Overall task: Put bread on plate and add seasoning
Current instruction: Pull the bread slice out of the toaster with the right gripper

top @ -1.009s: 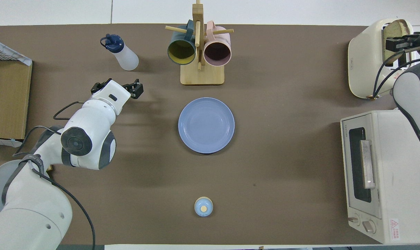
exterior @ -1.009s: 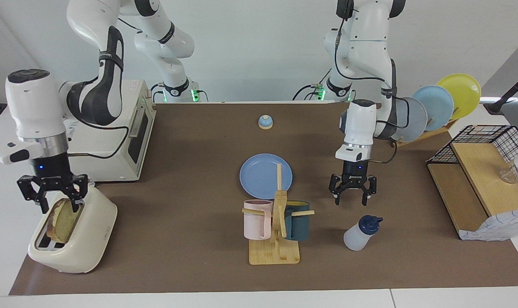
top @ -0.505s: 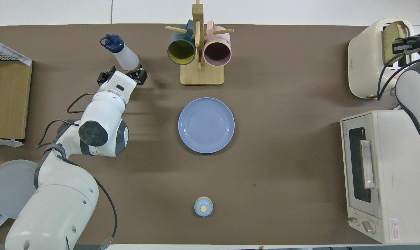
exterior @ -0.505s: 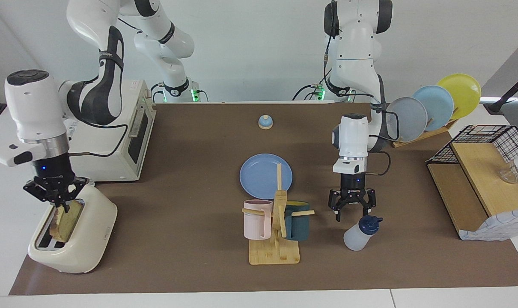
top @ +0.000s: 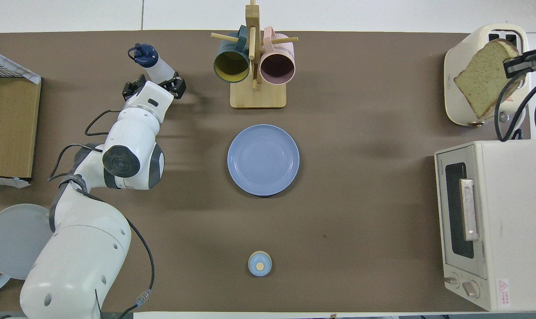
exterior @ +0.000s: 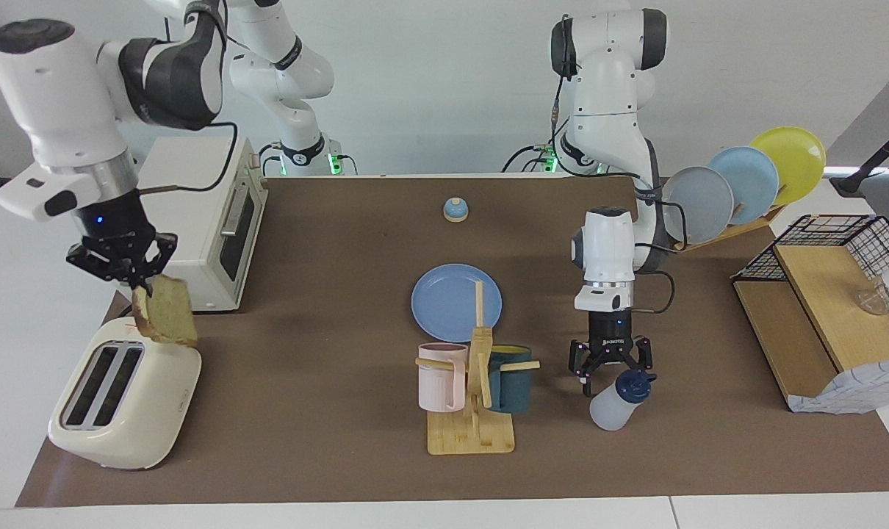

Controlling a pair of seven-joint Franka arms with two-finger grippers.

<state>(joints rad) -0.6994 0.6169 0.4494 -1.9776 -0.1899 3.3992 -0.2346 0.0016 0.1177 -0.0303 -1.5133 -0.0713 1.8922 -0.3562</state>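
right gripper [exterior: 137, 285] pinches the bread [exterior: 167, 311] over the toaster [exterior: 125, 393]; left gripper [exterior: 611, 373] spread around the seasoning [exterior: 619, 400], seemingly untouched.

At the upper right of the frame we see the bread [top: 481, 83] hanging tilted over the cream toaster [top: 460, 88], pinched at one corner by the right gripper [top: 516, 65], whose fingertips are closed on it. At the upper left, the left gripper [top: 153, 85] sits with its jaws spread at the lower body of the seasoning [top: 152, 64]; we cannot tell if they touch. The plate [top: 263, 160] lies bare at the centre of the brown table [top: 365, 186]. Above it stands the mug rack [top: 254, 66] with two mugs. A small bell [top: 259, 263] sits lower centre, and the toaster oven [top: 494, 221] fills the lower right.
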